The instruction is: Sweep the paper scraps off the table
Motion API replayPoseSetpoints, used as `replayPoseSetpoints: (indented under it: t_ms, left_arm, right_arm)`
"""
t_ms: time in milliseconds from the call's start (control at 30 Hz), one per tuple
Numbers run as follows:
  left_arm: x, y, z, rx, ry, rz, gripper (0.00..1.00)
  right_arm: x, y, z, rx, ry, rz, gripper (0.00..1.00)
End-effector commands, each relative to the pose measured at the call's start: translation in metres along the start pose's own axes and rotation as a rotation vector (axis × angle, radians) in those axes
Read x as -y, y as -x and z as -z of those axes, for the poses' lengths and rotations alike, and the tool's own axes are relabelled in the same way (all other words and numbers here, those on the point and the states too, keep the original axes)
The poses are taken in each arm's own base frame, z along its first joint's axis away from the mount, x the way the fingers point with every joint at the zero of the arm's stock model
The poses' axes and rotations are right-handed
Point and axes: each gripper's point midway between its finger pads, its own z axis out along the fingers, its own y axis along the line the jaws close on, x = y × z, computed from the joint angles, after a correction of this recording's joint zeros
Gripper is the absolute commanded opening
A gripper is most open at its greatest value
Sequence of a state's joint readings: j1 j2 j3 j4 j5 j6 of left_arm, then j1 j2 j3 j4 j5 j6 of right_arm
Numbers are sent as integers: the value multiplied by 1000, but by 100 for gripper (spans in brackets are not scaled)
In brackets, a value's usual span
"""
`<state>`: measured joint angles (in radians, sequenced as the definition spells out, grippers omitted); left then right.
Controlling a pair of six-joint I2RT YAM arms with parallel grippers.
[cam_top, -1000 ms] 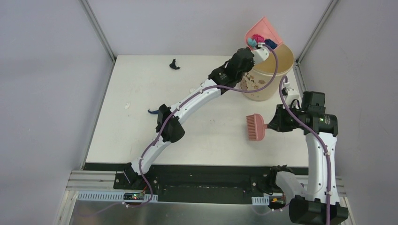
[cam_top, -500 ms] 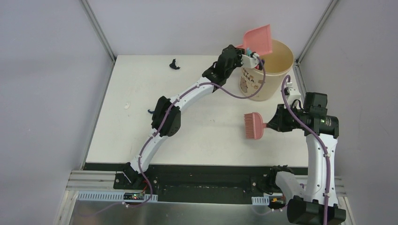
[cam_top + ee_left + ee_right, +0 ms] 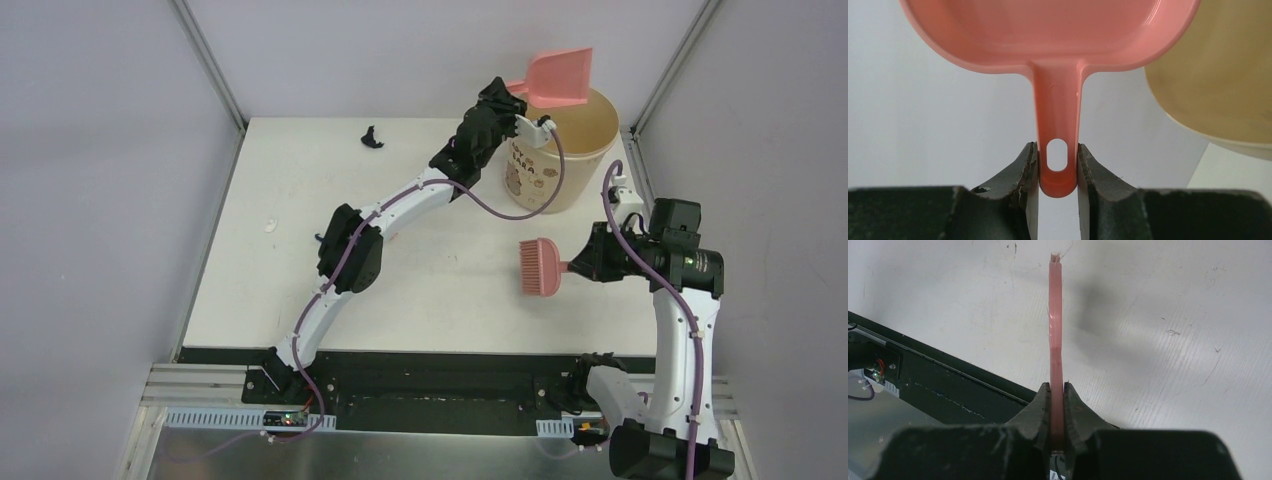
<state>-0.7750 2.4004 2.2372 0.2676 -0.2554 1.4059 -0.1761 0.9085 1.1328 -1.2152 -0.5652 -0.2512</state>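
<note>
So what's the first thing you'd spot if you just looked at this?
The pink dustpan jumps out first: the left gripper holds it by the handle, high over the beige bucket at the table's far right corner. Next is the pink brush, pinched in the right gripper just above the table's right side. A black paper scrap lies alone near the far edge.
</note>
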Motion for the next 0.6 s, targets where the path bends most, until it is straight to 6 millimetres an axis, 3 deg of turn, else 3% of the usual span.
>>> replayPoseSetpoints:
  t_ms: [0, 133, 300, 467, 567]
  left_arm:
    - [-84, 28, 18, 66, 168, 98, 0]
    - [-87, 24, 21, 34, 135, 192, 0]
    - [-128, 19, 39, -21, 167, 352, 0]
    - [-151, 20, 71, -84, 139, 522, 0]
    - [-151, 20, 97, -159, 92, 629, 0]
  right_arm:
    - [-5, 12, 4, 70, 14, 20, 0]
    - [-5, 13, 5, 73, 16, 21, 0]
    - [-6, 13, 6, 77, 19, 25, 0]
    - [-6, 13, 5, 86, 23, 24, 0]
    - [-5, 13, 4, 84, 25, 20, 0]
